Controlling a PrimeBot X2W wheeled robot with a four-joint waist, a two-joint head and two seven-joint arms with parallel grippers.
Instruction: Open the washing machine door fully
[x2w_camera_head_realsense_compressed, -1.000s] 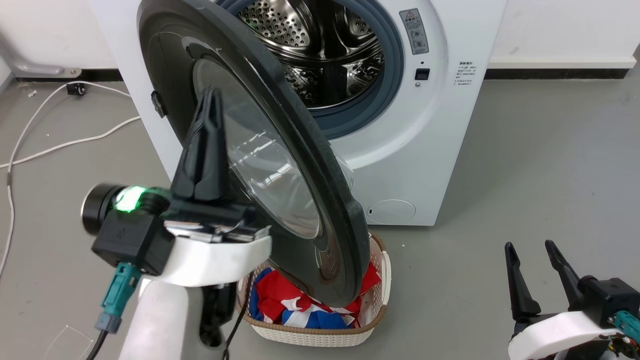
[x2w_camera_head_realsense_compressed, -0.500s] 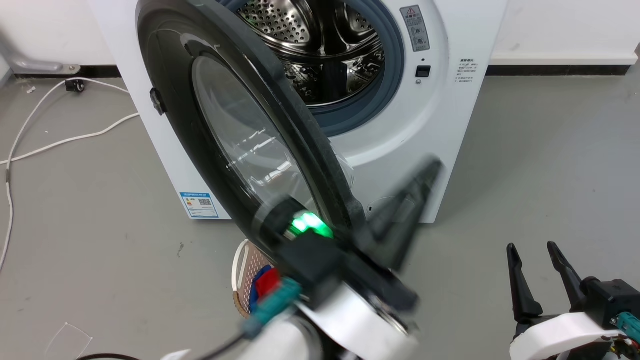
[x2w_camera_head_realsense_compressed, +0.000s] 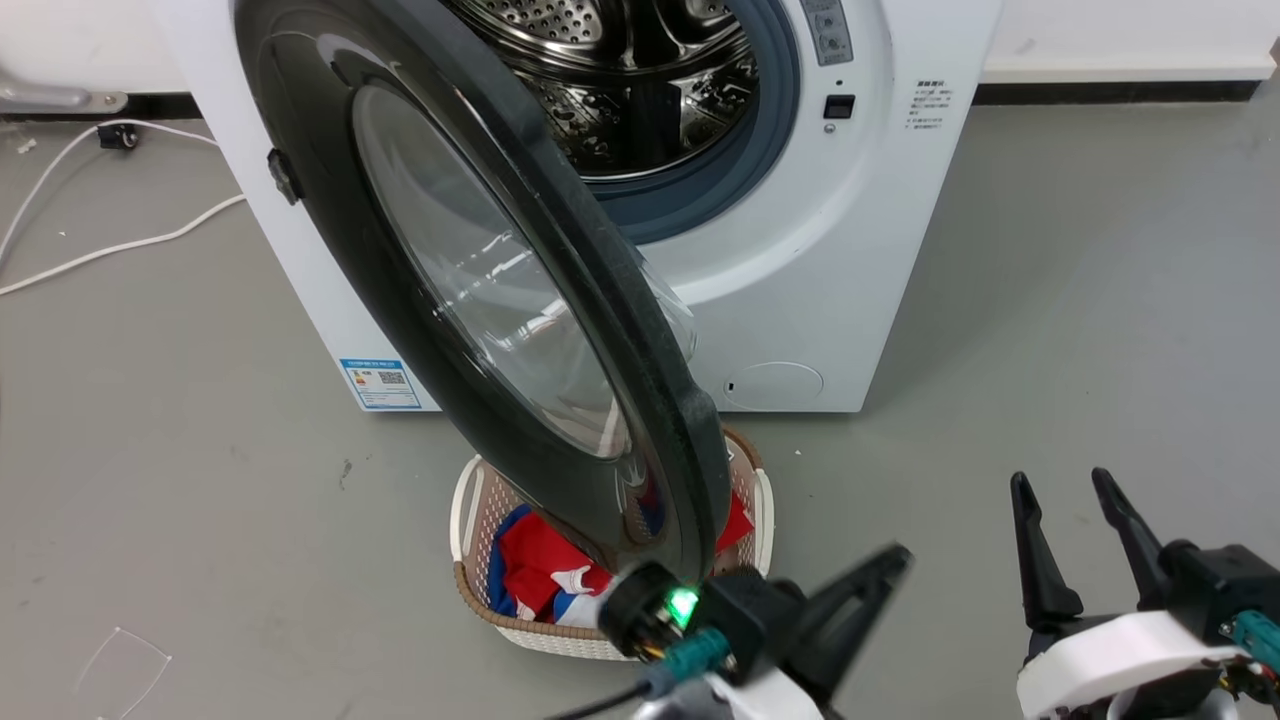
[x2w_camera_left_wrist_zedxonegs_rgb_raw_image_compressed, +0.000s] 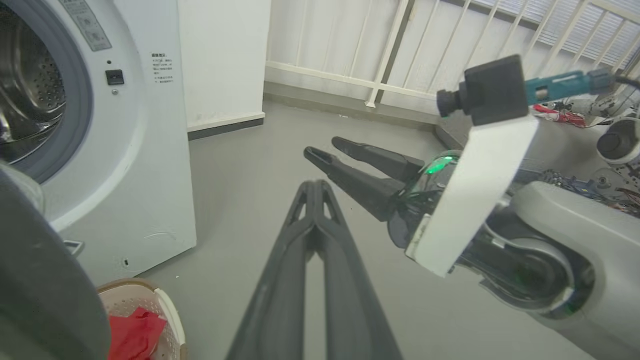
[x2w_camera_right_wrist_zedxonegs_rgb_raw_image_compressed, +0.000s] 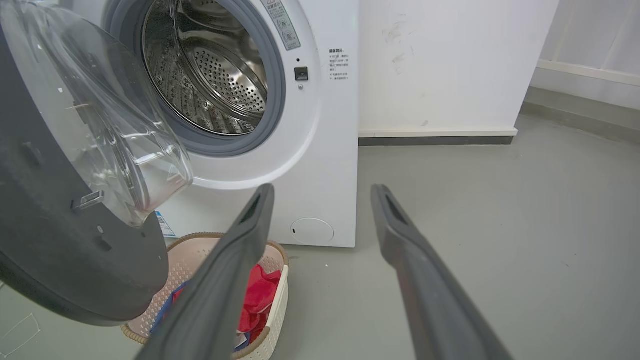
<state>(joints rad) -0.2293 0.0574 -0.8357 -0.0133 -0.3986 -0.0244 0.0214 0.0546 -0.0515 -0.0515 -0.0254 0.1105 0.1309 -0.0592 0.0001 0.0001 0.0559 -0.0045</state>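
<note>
— Head view?
— Shows the washing machine door (x2w_camera_head_realsense_compressed: 480, 300) standing partway open across centre frame, angled away from the washing machine (x2w_camera_head_realsense_compressed: 850, 280) at top, above a laundry basket (x2w_camera_head_realsense_compressed: 462, 510) at bottom centre. Puts the left gripper (x2w_camera_head_realsense_compressed: 885, 570), blurred, at the bottom edge below the door's rim; right gripper (x2w_camera_head_realsense_compressed: 1060, 480) at lower right, fingers spread.
— Left wrist?
— Shows own fingers pressed together, gripping nothing; door rim at lower left.
— Right wrist?
— Shows fingers wide apart, empty; door at left, steel drum (x2w_camera_right_wrist_zedxonegs_rgb_raw_image_compressed: 220, 85) at upper left.

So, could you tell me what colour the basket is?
Cream basket, brown rim; right wrist view shows it best.
</note>
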